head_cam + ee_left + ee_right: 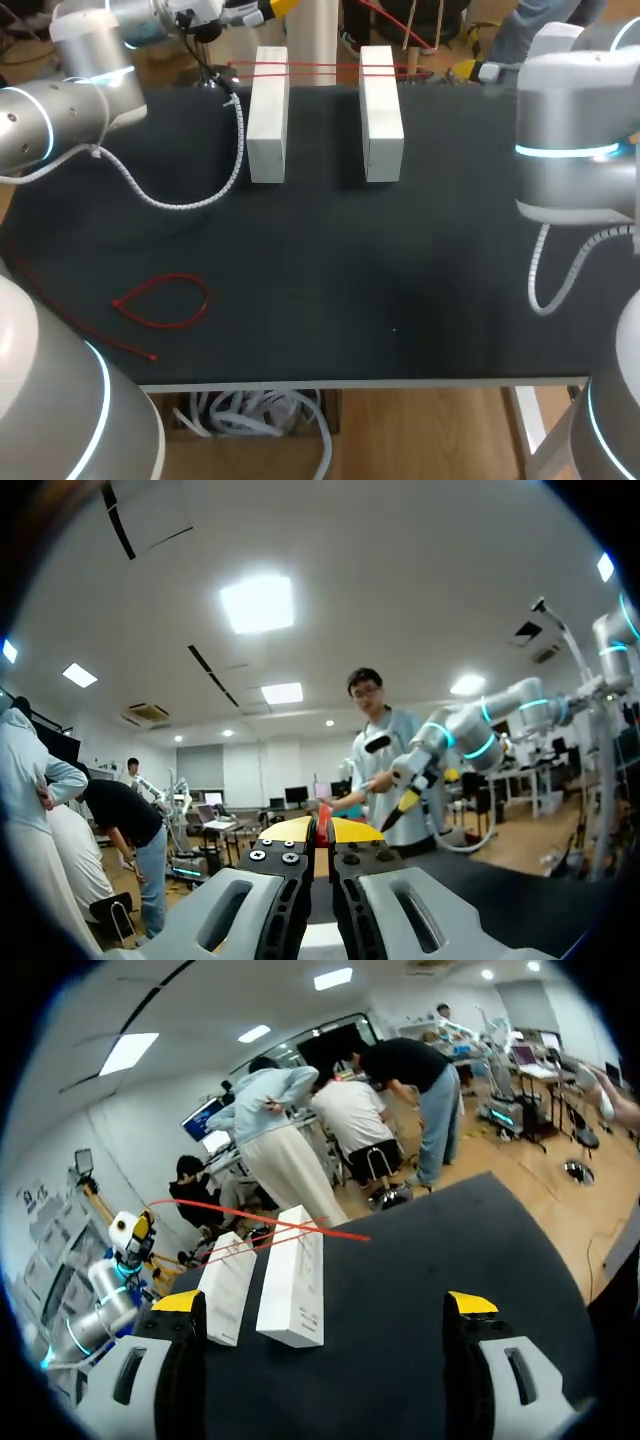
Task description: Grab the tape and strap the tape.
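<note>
A: Tape location?
B: Red tape (325, 68) runs as two strands over the far ends of the left white block (268, 115) and the right white block (381, 115) on the worktop (400, 280). In the right wrist view the strands cross above the blocks.
A: Left gripper?
B: Left gripper (322, 832): jaws together, with a red sliver pinched between the yellow tips. So it's clamped on the tape.
A: Right?
B: Right gripper (325, 1302): jaws wide apart with nothing between them. It's over bare worktop with the blocks ahead of it.
A: Progress?
B: The grab looks done and the strapping looks partway. The tape spans both blocks, but I can't tell if it sits snug on them. Probably left: pull it tight, secure it, let go. A second red loop (165, 300) lies flat near the front left, well apart from the blocks.
</note>
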Controlling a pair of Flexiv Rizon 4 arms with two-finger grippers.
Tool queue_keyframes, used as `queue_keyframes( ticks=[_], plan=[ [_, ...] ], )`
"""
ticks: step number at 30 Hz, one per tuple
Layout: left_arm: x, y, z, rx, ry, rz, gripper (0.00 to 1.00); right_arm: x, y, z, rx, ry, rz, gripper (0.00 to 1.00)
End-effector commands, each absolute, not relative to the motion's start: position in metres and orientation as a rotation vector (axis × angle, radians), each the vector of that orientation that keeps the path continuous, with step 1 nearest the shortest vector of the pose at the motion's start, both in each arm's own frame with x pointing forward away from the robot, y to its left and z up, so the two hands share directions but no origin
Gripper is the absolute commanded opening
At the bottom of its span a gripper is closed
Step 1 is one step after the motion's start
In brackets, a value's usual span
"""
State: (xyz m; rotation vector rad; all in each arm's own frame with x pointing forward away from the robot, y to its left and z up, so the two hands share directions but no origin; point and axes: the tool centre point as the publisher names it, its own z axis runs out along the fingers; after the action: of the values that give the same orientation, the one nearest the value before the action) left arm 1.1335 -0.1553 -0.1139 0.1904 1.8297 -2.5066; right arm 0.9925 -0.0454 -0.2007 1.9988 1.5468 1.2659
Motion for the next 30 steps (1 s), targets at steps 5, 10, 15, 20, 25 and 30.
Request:
queue_keyframes(
  ticks=[5,10,15,20,25,30],
  plan=[
    [1.131,-0.156,-0.112,0.183,1.833,-2.498,0.00,0.984,-0.056,-0.193,1.884,1.688,1.252,1.00],
    [1.131,-0.156,-0.112,0.183,1.833,-2.498,0.00,0.984,-0.056,-0.193,1.884,1.688,1.252,1.00],
    [1.131,-0.156,-0.112,0.183,1.833,-2.498,0.00,0.984,-0.056,-0.193,1.884,1.688,1.252,1.00],
    [1.131,-0.156,-0.112,0.183,1.833,-2.498,0.00,0.984,-0.056,-0.193,1.884,1.688,1.252,1.00],
    [1.131,-0.156,-0.112,0.183,1.833,-2.498,0.00,0.971,-0.048,-0.188,2.356,1.435,1.312,1.00],
    [1.131,-0.156,-0.112,0.183,1.833,-2.498,0.00,0.963,-0.045,-0.180,2.563,1.186,1.415,1.00]
  ],
)
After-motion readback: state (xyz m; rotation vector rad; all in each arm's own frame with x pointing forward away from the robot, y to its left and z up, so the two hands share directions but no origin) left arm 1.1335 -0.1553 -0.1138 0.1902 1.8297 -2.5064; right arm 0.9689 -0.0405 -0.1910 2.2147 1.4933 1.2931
